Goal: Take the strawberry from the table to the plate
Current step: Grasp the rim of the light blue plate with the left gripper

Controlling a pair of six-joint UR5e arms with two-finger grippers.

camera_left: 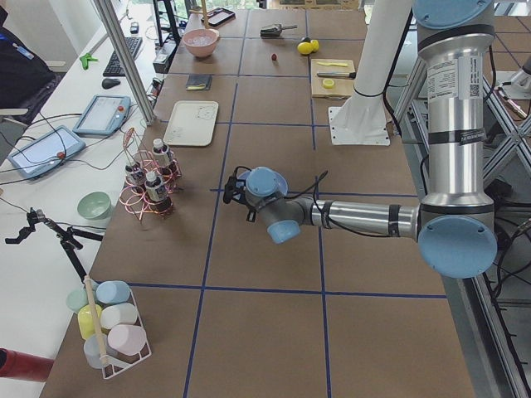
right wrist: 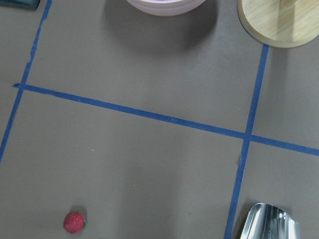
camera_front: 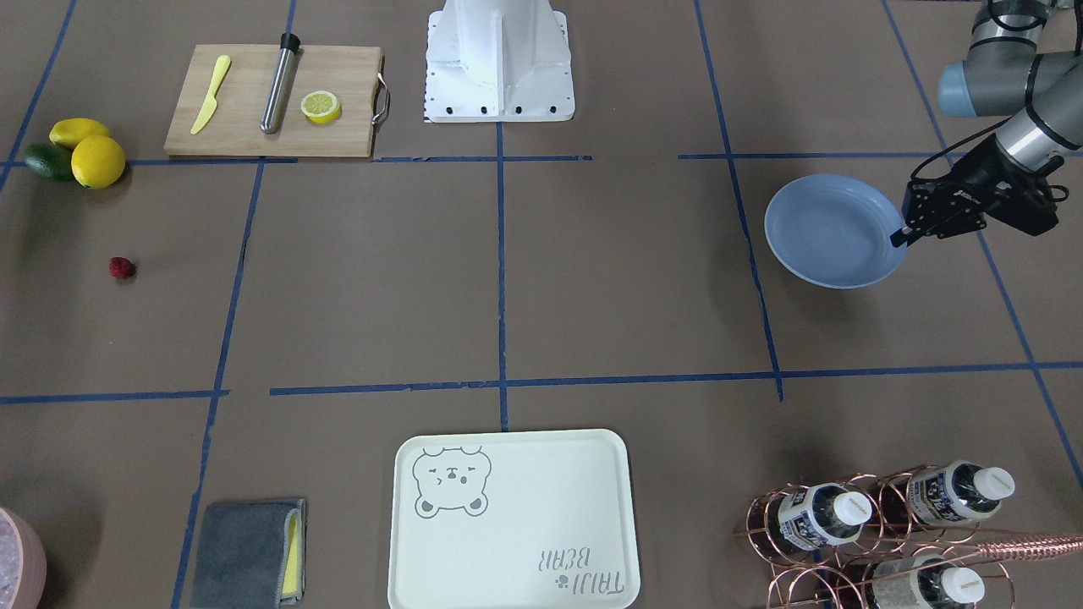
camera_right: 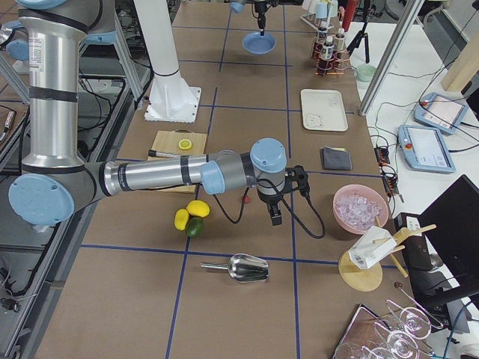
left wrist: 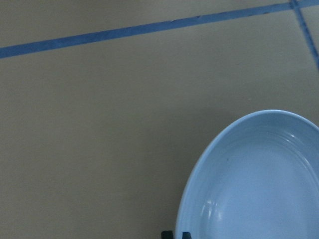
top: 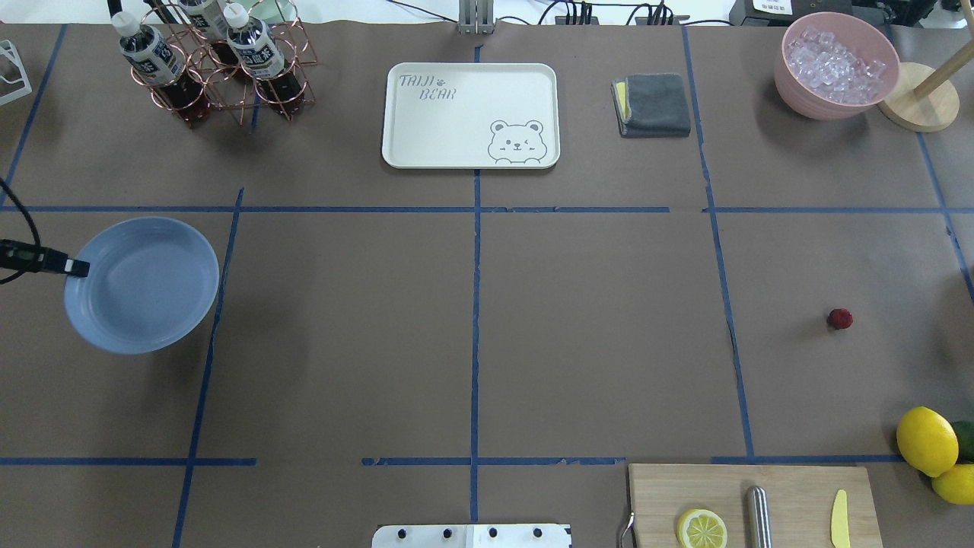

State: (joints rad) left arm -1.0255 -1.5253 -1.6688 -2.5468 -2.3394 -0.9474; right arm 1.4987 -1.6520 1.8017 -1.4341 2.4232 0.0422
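Dark red strawberry (right wrist: 74, 222) sits loose on the paper table (camera_front: 381, 296) near the lemons (camera_front: 97, 161), well apart from the plate (top: 141, 285). The left gripper (camera_front: 898, 240) pinches the plate's rim. The right gripper (camera_right: 275, 218) hangs nearby, opening impossible to tell. An off-centre pinch could roll that strawberry away.

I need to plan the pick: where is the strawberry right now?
In the overhead view, the strawberry lies on the table's right side, beyond the lemons.
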